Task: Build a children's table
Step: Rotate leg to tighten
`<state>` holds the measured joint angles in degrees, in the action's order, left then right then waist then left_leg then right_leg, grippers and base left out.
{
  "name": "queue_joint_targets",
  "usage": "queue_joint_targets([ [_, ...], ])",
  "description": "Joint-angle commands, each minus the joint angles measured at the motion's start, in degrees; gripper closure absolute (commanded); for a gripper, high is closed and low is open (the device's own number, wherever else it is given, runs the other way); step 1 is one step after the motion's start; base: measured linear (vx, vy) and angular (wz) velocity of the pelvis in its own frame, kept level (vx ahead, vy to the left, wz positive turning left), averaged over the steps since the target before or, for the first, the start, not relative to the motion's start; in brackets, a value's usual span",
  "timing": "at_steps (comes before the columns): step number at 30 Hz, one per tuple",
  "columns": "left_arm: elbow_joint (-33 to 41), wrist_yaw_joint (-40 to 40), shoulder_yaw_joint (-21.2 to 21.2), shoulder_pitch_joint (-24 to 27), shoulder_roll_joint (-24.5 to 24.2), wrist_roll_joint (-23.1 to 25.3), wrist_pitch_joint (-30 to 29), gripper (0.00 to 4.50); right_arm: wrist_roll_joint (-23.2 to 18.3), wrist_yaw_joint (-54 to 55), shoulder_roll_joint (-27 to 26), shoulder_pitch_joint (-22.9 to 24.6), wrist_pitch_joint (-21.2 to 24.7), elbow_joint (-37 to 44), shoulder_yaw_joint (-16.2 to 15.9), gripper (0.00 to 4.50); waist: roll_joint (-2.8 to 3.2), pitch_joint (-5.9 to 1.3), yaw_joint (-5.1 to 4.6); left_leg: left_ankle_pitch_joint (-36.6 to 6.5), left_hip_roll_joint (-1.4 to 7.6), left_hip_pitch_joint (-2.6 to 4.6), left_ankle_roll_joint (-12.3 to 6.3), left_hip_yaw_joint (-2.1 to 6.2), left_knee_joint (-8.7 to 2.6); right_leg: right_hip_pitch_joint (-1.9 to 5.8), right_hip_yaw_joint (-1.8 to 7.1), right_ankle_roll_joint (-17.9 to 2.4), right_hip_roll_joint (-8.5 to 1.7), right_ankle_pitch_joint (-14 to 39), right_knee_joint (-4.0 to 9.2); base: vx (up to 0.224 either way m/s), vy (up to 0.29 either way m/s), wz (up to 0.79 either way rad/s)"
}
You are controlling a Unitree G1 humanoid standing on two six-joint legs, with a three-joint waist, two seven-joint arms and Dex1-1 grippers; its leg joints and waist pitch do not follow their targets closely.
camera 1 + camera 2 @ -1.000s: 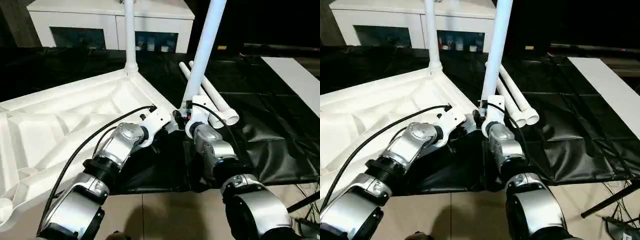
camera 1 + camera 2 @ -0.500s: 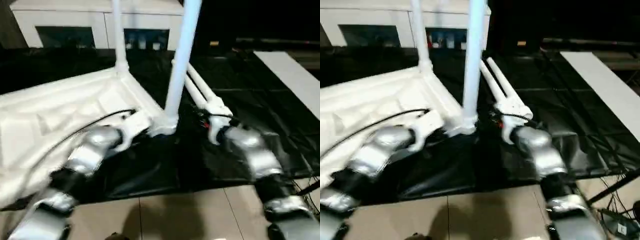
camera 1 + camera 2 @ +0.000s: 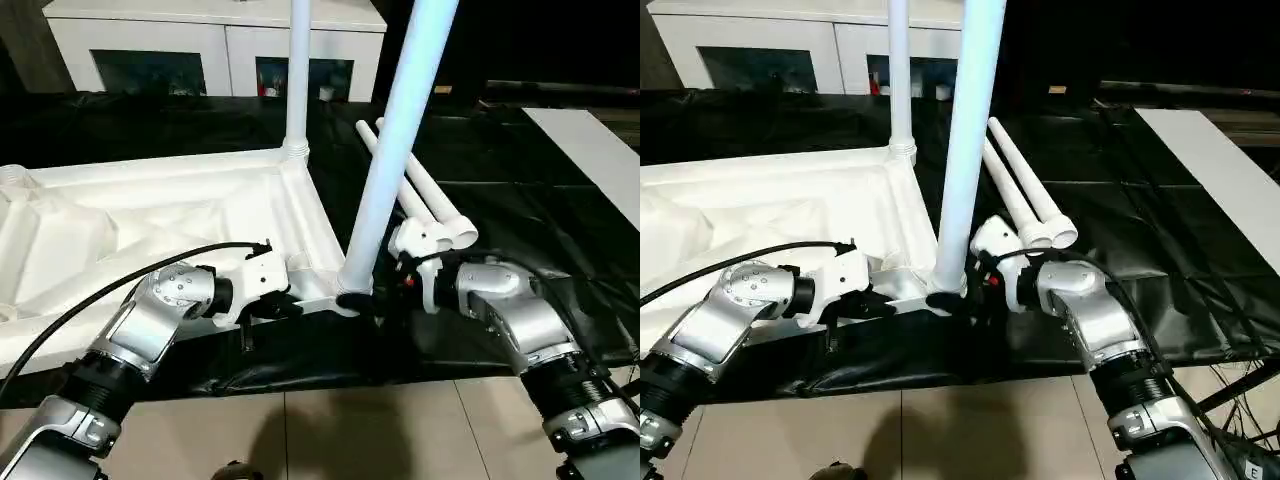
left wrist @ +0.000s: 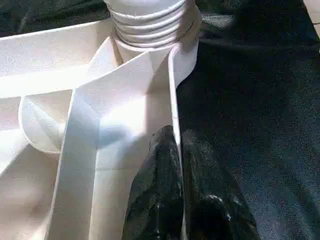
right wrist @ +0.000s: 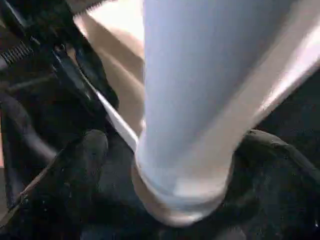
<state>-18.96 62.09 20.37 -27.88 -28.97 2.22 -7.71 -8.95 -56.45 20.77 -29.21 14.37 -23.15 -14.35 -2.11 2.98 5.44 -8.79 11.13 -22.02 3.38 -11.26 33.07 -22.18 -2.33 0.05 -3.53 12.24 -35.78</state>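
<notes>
The left gripper is pinched closed on the thin side wall of the upturned tabletop. The right gripper stands wide, its fingers flanking the base of the near leg at its corner socket. A second leg stands upright behind; two loose legs lie on the black sheet before a white cabinet.

Apart from a small label with the letter E at the lower right of the right eye view, no readable text, label, brand, number or sign appears on any surface in these views.
</notes>
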Motion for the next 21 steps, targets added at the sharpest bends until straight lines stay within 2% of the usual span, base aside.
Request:
queue_joint_targets([
  [1, 0.2, 1.2, 0.8, -0.1, 0.3, -0.1, 1.4, 4.50, 0.4, 1.3, -0.7, -2.1, 0.1, -2.3, 0.4, 0.05, 0.40, -3.58, -0.18, -13.0, 2.45, 1.57, 0.21, 1.09, -3.58, 1.81, 2.52, -12.6, -4.37, 5.2, 4.03, 0.000, 0.000, 0.00],
  [3, 0.6, 1.4, 0.7, 0.0, 0.2, -0.1, 0.9, 4.50, 0.3, 1.9, -1.5, -3.2, 0.0, -4.0, 0.8, 0.33, 0.55, -3.63, -0.27, -13.0, 2.46, 1.66, 0.29, 1.12, -3.58, 1.75, 2.48, -12.9, -4.33, 5.0, 3.98, 0.000, 0.000, 0.00],
  [4, 0.6, 1.4, 0.7, 0.0, 0.2, -0.1, 0.9, 4.50, 0.3, 2.0, -1.5, -3.3, 0.0, -4.2, 0.8, 0.41, 0.36, -3.68, -0.38, -12.8, 2.43, 1.59, 0.27, 1.10, -3.53, 1.82, 2.47, -13.1, -4.32, 4.7, 3.87, 0.000, 0.000, 0.00],
  [6, 0.5, 1.3, 0.7, 0.0, 0.3, -0.1, 0.8, 4.50, 0.5, 2.0, -1.8, -3.9, -0.3, -5.3, 0.7, 0.53, 0.47, -3.70, -0.27, -12.4, 2.49, 1.71, 0.16, 1.06, -3.49, 1.78, 2.47, -13.1, -4.27, 4.0, 3.79, 0.000, 0.000, 0.00],
  [10, 0.3, 1.1, 0.6, 0.1, 0.3, -0.1, 0.8, 4.50, 0.3, 1.5, -2.5, -4.2, -0.4, -6.5, 1.3, 0.89, 0.31, -3.70, -0.17, -11.7, 2.41, 1.58, -0.27, 1.00, -3.41, 1.93, 2.45, -13.2, -4.29, 2.9, 3.70, 0.000, 0.000, 0.00],
  [13, 0.2, 1.3, 0.7, 0.1, 0.2, 0.0, 0.8, 4.50, 0.9, 1.1, -2.4, -4.4, -0.9, -7.5, 0.9, 1.10, 0.37, -3.71, -0.18, -12.3, 2.48, 1.66, -0.04, 1.03, -3.42, 1.87, 2.45, -13.1, -4.38, 4.2, 3.80, 0.000, 0.000, 0.00],
  [21, 0.1, 1.5, 0.7, 0.6, -0.5, 0.4, 0.9, 4.50, 2.1, 0.5, -2.2, -4.1, -2.0, -9.4, 0.0, 1.78, 0.31, -3.73, -0.22, -11.9, 2.45, 1.61, -0.23, 1.03, -3.38, 1.92, 2.40, -13.2, -4.29, 3.6, 3.66, 0.000, 0.000, 0.00],
])
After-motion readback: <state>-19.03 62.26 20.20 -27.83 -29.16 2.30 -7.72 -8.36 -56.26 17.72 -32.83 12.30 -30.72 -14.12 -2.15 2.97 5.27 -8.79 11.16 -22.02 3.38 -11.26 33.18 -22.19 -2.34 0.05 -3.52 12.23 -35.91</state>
